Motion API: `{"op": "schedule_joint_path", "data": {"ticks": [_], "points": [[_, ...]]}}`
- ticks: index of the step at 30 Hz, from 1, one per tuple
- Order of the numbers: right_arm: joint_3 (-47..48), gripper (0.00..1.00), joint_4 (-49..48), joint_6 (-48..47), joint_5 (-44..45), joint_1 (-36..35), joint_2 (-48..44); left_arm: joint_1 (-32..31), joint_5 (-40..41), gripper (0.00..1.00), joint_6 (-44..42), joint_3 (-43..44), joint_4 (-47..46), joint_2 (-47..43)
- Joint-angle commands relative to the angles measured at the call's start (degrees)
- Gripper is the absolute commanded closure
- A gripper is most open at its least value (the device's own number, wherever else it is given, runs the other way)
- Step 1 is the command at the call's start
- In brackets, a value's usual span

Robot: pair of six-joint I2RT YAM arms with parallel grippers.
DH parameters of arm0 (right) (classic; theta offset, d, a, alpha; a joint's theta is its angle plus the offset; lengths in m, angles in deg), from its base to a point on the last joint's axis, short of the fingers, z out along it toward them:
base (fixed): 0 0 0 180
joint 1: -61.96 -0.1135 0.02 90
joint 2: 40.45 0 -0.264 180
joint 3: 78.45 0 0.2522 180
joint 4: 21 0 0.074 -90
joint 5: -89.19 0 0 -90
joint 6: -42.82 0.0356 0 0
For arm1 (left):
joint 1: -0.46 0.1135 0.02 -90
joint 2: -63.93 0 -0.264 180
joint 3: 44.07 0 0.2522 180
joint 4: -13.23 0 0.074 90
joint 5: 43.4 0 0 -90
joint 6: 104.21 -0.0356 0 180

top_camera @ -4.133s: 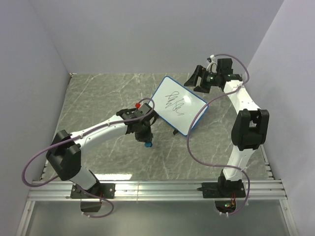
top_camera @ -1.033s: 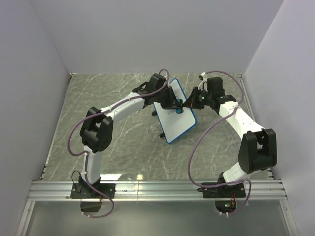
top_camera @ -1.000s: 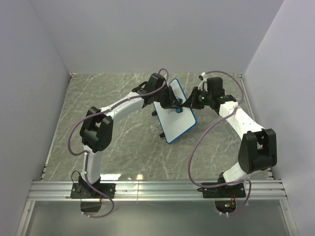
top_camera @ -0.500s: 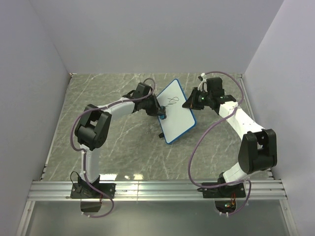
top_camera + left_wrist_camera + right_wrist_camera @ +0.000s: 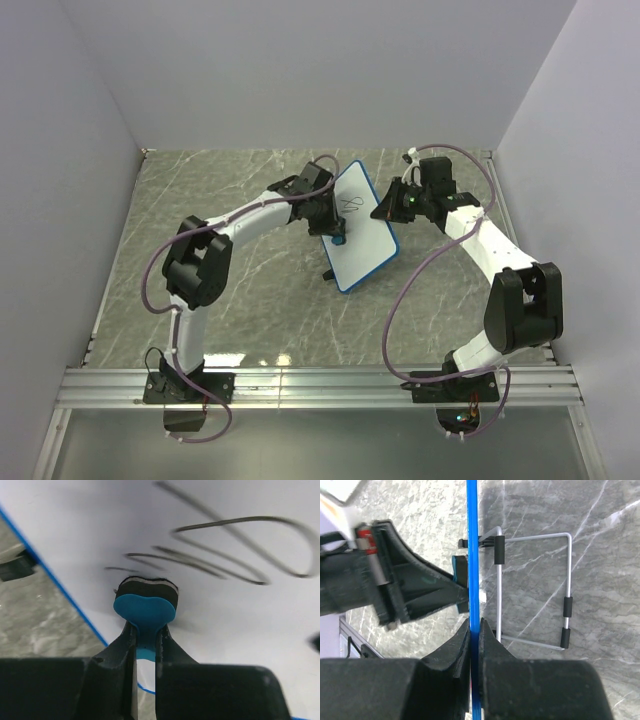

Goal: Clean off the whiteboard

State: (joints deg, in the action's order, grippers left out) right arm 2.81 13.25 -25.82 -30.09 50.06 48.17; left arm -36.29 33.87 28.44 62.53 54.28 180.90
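Observation:
The whiteboard (image 5: 362, 238) stands tilted on the marble table, white with a blue rim, and black scribbles (image 5: 352, 205) mark its upper part. My right gripper (image 5: 385, 212) is shut on the board's right rim; in the right wrist view the blue edge (image 5: 472, 555) runs straight up from between the jaws of my right gripper (image 5: 474, 630). My left gripper (image 5: 145, 637) is shut on the small blue eraser (image 5: 145, 611). Its black felt presses on the board (image 5: 235, 620) just below the scribbles (image 5: 235, 555). From above, the eraser (image 5: 338, 240) sits at the board's left side.
Behind the board a wire stand with black sleeves (image 5: 565, 615) rests on the grey marble table (image 5: 240, 300). Purple cables loop from both arms. Grey walls close in the table on three sides, and a metal rail (image 5: 320, 385) runs along the near edge.
A second ago my left gripper and eraser were over the board's upper middle; they swept off to the left edge and have come back onto the board's left part. Some scribbles show again. Before that, my right gripper moved and closed.

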Motion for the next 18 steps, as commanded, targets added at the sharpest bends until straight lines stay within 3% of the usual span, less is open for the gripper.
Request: {"op": "schedule_joint_path", "data": {"ticks": [1, 12, 18], "points": [[-0.4, 1.00, 7.0, 0.4, -3.2, -3.0, 0.7, -5.1, -7.3, 1.00, 0.7, 7.9, -5.8, 4.0], [-1.1, 1.00, 7.8, -0.2, -3.1, -3.0, -0.4, 5.9, -5.8, 1.00, -0.5, 9.2, -3.6, 9.9], [-1.0, 1.00, 7.5, -0.2, -3.2, -3.0, -0.2, 7.1, -6.9, 1.00, -1.0, 5.0, -4.6, 10.8]]}}
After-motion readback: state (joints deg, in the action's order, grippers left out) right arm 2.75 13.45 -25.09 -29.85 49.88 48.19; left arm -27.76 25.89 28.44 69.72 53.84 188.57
